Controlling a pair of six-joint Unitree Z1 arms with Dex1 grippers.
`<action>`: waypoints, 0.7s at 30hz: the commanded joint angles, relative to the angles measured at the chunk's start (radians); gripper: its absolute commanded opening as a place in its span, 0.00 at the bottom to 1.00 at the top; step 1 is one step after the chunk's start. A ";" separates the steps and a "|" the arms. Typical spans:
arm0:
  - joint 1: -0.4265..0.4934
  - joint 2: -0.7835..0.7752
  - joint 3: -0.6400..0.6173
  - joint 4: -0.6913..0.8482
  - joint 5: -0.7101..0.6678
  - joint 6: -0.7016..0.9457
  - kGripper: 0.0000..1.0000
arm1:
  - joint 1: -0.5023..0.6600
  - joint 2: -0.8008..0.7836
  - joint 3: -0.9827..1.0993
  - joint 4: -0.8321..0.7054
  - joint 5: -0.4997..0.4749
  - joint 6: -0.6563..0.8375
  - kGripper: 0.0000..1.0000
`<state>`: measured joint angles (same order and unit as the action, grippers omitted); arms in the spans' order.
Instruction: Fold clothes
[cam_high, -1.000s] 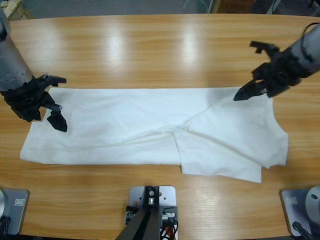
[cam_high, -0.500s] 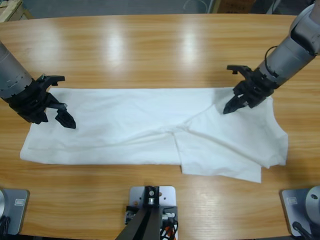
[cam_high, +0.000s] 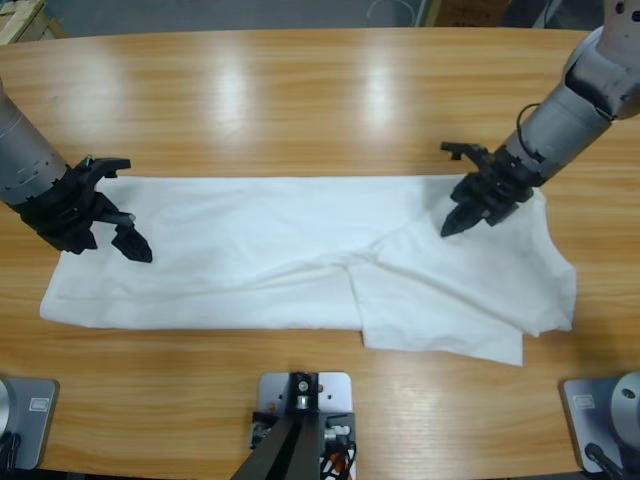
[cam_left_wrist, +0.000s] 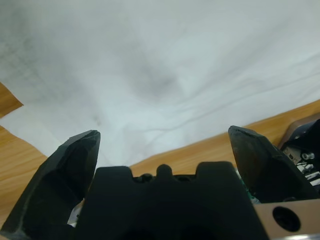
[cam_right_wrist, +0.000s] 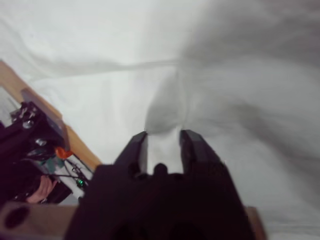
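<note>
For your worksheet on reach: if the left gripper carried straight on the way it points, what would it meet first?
Most likely the white T-shirt: the left gripper, jaws open, points at cloth filling its view; the gap is unclear.

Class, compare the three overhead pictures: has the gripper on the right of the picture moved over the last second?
Yes. The right gripper has travelled leftward and toward the near edge, from beside the white T-shirt's far edge to over the cloth, its jaws now pinching a ridge of fabric.
</note>
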<state>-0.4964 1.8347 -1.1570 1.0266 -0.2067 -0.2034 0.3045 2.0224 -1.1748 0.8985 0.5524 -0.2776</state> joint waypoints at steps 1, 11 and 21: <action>0.004 -0.002 0.054 -0.043 -0.029 0.004 1.00 | 0.014 -0.051 -0.016 0.031 0.058 -0.045 0.00; 0.004 -0.003 0.076 -0.066 -0.055 0.003 1.00 | 0.196 -0.098 -0.216 0.055 -0.031 -0.076 0.00; 0.004 -0.010 0.080 -0.066 -0.063 -0.002 1.00 | 0.173 0.040 -0.463 0.279 -0.299 -0.163 0.00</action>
<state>-0.4959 1.8335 -1.1032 0.9767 -0.2538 -0.2034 0.4897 1.9658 -1.5670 1.1024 0.3891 -0.4185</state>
